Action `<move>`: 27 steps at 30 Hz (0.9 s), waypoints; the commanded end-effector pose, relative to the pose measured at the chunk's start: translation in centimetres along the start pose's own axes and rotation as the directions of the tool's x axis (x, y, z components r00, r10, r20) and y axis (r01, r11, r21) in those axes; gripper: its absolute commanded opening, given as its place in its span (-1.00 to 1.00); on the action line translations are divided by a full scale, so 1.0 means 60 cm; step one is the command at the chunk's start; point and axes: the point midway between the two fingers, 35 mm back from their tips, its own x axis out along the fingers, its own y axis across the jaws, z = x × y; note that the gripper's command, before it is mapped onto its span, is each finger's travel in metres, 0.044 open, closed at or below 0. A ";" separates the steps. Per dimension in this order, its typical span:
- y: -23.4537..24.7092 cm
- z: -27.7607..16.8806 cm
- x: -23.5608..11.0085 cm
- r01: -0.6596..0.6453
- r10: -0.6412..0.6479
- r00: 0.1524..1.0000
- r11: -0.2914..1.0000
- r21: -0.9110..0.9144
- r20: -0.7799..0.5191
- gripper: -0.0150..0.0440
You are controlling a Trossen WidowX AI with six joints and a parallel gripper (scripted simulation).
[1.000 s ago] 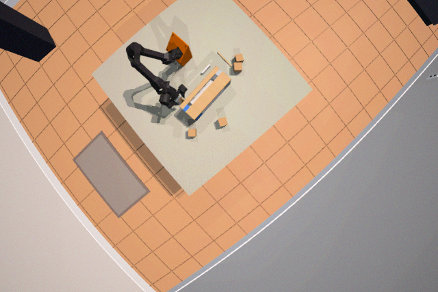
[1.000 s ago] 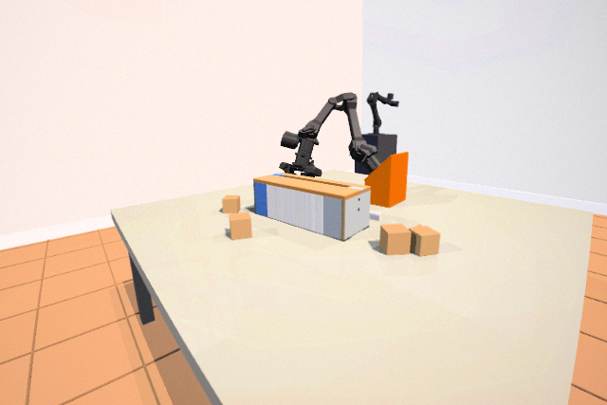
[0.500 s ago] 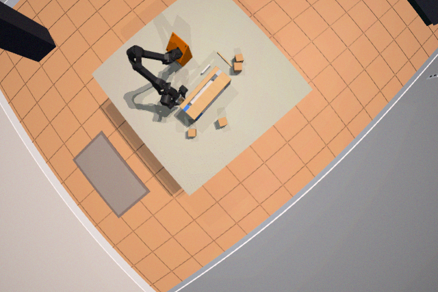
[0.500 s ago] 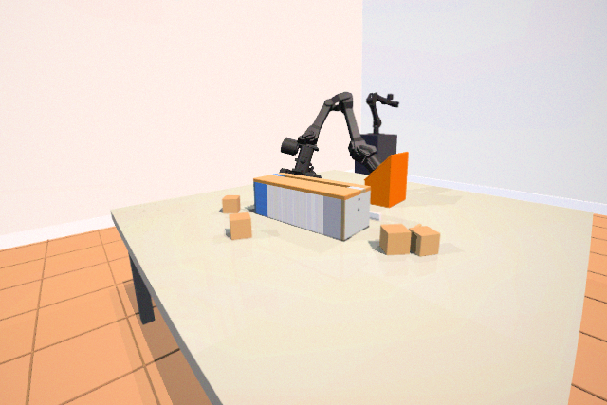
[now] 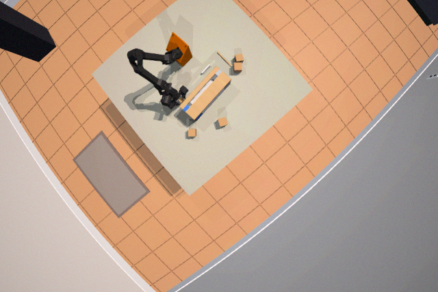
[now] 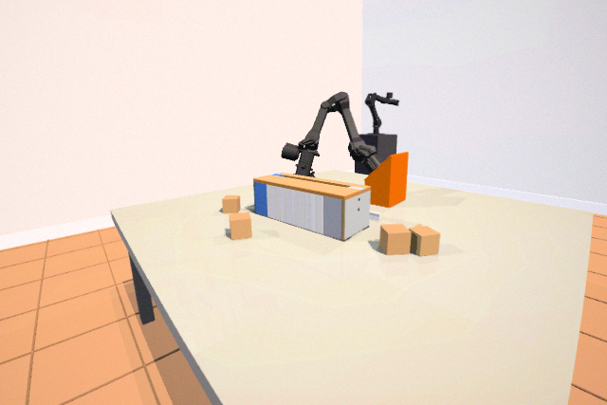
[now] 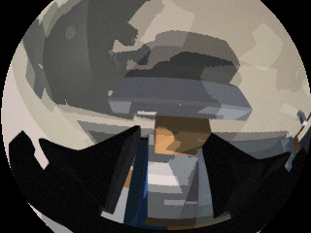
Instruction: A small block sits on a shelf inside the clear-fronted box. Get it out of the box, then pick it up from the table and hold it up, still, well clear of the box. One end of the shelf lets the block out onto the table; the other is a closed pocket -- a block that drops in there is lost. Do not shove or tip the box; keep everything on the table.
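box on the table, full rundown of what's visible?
The box is a long, low rectangular case lying flat near the middle of the table. Its top is a tan, wood-looking panel with a narrow slot running lengthwise. The side seen in the exterior view is pale grey and ribbed, with a blue band at one end. The other end is a plain grey panel with two small dots. It sits upright. The gripper is low beside the blue end; contact cannot be told. Four loose tan cubes lie nearby, none touching it.
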 end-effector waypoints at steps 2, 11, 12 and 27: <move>-0.007 0.004 0.005 0.012 -0.012 1.000 1.000 -0.008 0.004 0.12; -0.010 -0.009 -0.002 0.013 -0.014 1.000 0.999 -0.045 -0.023 -0.48; -0.009 -0.012 -0.008 0.013 -0.014 1.000 0.999 -0.042 -0.021 -0.49; -0.002 -0.041 -0.092 0.007 -0.007 1.000 1.000 -0.006 0.000 -0.49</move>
